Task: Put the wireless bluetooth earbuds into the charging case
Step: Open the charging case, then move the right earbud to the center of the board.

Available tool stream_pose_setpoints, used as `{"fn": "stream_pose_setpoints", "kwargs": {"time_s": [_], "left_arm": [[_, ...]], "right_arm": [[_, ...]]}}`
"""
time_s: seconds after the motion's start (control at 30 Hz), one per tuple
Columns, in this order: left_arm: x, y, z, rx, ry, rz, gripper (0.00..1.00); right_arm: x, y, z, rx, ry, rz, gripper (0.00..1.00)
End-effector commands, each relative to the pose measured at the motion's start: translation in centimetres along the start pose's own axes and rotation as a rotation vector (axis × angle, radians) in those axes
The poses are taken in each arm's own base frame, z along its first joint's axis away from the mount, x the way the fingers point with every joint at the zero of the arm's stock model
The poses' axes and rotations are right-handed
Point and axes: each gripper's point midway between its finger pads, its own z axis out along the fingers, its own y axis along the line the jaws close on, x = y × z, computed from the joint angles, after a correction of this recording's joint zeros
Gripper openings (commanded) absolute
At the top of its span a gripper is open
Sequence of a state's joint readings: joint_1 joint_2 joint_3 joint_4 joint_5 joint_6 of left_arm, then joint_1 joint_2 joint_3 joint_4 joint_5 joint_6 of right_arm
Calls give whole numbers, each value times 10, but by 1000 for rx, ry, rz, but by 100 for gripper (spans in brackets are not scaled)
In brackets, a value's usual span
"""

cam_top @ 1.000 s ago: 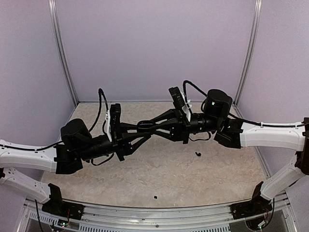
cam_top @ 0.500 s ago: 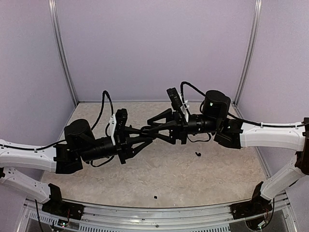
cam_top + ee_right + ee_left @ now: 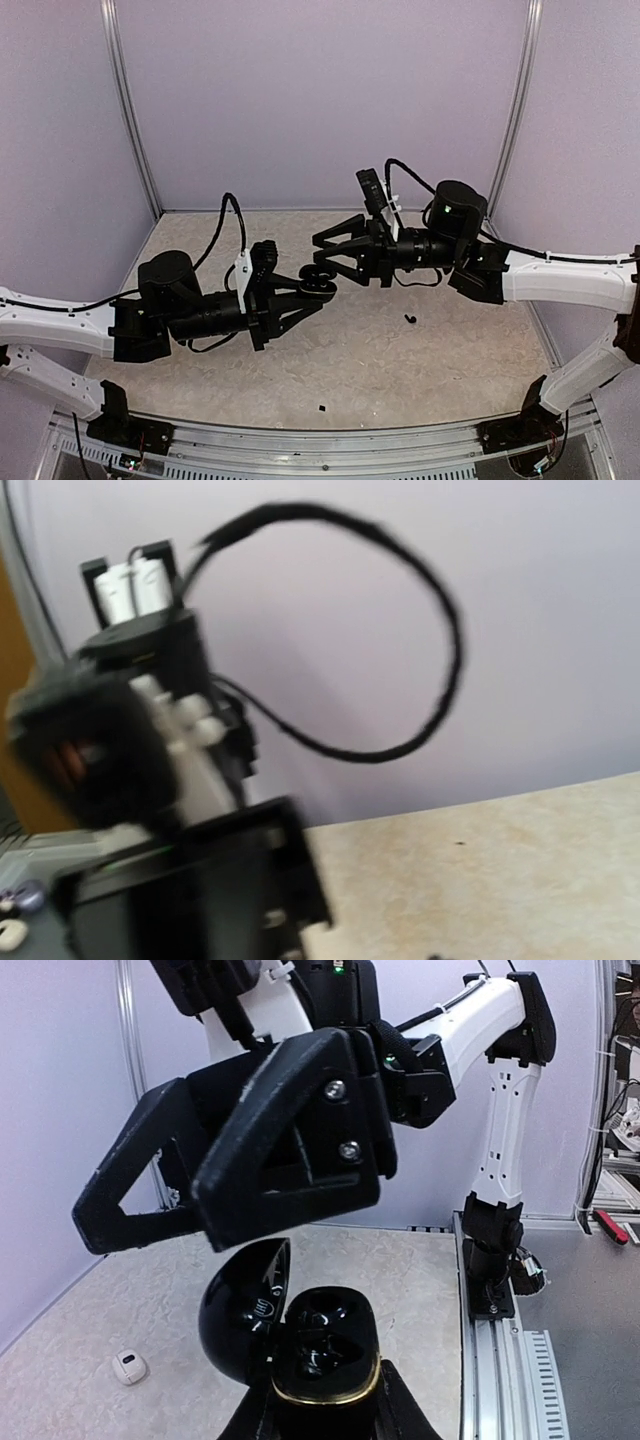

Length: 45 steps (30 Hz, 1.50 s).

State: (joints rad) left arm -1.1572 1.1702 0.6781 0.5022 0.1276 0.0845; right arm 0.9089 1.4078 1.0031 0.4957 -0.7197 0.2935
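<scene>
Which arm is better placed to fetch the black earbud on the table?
Right. The right fingers are open and free, and the black earbud lies on that arm's side; the left fingers are shut on the open charging case.

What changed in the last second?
The right gripper opened and drew back from the charging case. The left gripper shifted slightly, still shut on the open case. The black earbud on the table stayed put.

The charging case (image 3: pixel 318 1355) is glossy black plastic, banded at its rim in shiny gold (metal, by the look). Above it, the fingers (image 3: pixel 290 1130) of the right gripper (image 3: pixel 324 254) are matt, grainy black plastic with bright metal screws (image 3: pixel 336 1088).
</scene>
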Motion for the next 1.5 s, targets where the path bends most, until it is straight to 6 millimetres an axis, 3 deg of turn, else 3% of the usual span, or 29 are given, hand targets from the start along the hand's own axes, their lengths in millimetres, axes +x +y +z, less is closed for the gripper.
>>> {"fn": "stream_pose_setpoints", "kwargs": {"time_s": [0.0, 0.2, 0.4, 0.6, 0.77, 1.03, 1.3, 1.47], "left_arm": [[-14, -9, 0, 39, -29, 36, 9], [-15, -2, -3, 21, -36, -3, 9], [-11, 20, -16, -17, -66, -95, 9], [-4, 33, -30, -62, -69, -118, 9], [5, 35, -36, -80, -60, -127, 9], [15, 35, -36, -82, -37, -122, 9], [16, 37, -36, -95, -35, -120, 9], [17, 39, -37, -104, -34, -121, 9]], "right_arm": [[-16, -5, -9, 35, -44, -14, 45], [-16, -9, -12, 56, -28, -36, 44], [-14, -10, -20, 99, 13, -68, 45], [6, -35, -54, 216, 36, 86, 45], [48, -68, -90, 420, 145, 190, 43], [145, -114, -143, 737, 516, 317, 38], [208, -136, -192, 907, 536, 523, 34], [239, -134, -206, 915, 510, 641, 34]]}}
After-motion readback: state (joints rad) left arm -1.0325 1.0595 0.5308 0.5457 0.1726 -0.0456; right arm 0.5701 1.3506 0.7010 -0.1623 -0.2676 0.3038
